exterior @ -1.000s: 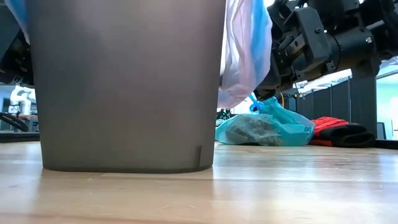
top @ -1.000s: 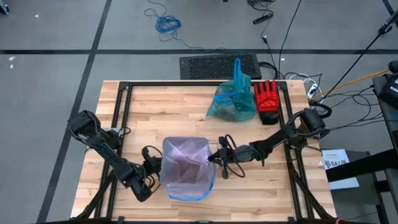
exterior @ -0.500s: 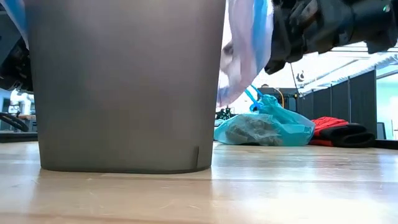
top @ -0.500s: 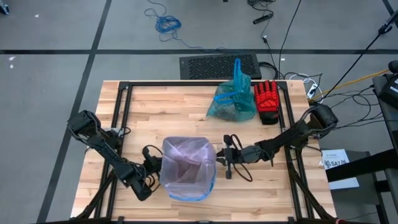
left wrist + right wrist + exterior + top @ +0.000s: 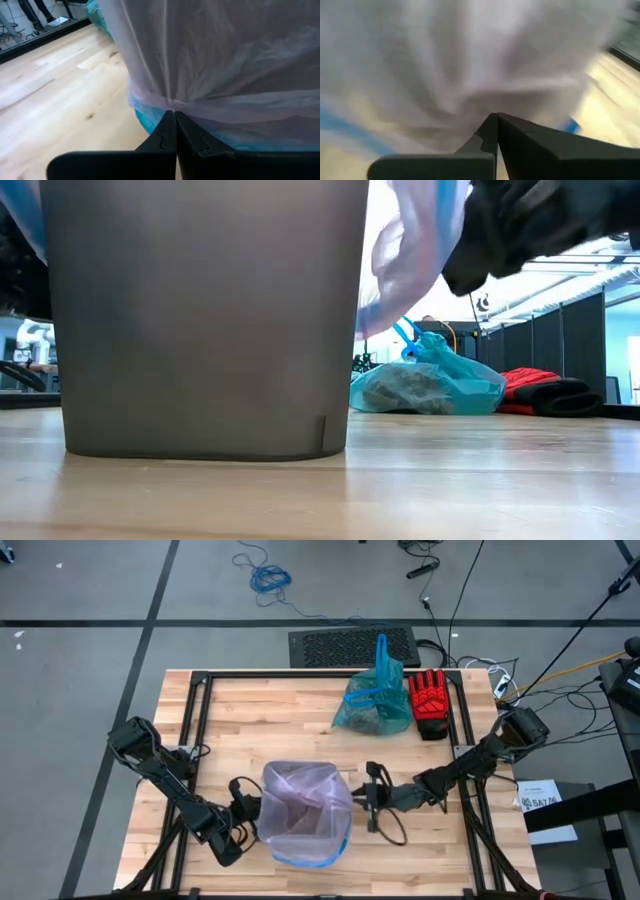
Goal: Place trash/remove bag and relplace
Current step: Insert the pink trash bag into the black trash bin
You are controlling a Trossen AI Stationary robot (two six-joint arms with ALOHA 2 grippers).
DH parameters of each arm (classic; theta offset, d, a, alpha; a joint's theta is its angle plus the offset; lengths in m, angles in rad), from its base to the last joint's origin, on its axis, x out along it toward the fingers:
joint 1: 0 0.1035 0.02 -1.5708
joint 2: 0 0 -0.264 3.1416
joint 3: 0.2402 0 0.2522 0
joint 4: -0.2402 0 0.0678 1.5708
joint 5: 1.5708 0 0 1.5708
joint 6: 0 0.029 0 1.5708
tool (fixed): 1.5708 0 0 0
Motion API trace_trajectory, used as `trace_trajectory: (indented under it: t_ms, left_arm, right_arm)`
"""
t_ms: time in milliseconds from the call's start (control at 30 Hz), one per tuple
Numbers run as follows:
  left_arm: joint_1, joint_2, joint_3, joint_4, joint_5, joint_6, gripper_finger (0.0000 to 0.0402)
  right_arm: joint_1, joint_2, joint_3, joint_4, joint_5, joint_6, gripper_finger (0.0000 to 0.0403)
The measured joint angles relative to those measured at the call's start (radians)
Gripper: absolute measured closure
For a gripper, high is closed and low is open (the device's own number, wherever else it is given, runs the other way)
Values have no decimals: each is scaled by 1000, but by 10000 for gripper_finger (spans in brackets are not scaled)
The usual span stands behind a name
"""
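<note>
I am pinching the pale pink bag (image 5: 303, 802) on two opposite sides, and that stretch between my fingers is what the coming move hangs on. My left gripper (image 5: 174, 116) is clamped tight on a fold of the film at the bin's (image 5: 200, 320) side, the plastic bunching right at my fingertips. My right gripper (image 5: 497, 116) is closed on the right edge, the film fanning away from its tips, so the bag's mouth is lying straight between both pairs of fingers. The teal bag (image 5: 372, 700) with the brown trash (image 5: 408, 390) inside is sitting well beyond my right fingers, beside the red glove (image 5: 431, 700), nearer that arm than my left.
</note>
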Motion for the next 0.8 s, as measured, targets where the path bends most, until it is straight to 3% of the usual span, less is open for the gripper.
trace_trajectory:
  t_ms: [267, 400, 533, 633, 800]
  left_arm:
    - [-30, -8, 1, -21, 32, 7, 401]
    - [-81, -41, 34, -131, 67, -15, 401]
    - [-138, -68, 87, -310, 86, -137, 401]
    - [-172, -71, 111, -391, 45, -222, 401]
    - [-195, -72, 121, -392, -61, -263, 401]
  right_arm:
    - [-70, 67, -1, -72, 60, 40, 403]
    - [-26, 32, -2, -130, 144, 43, 403]
    - [33, -11, -2, -130, 206, 37, 403]
    - [74, -38, -1, -117, 238, 29, 403]
    - [134, -57, -1, -83, 296, -17, 403]
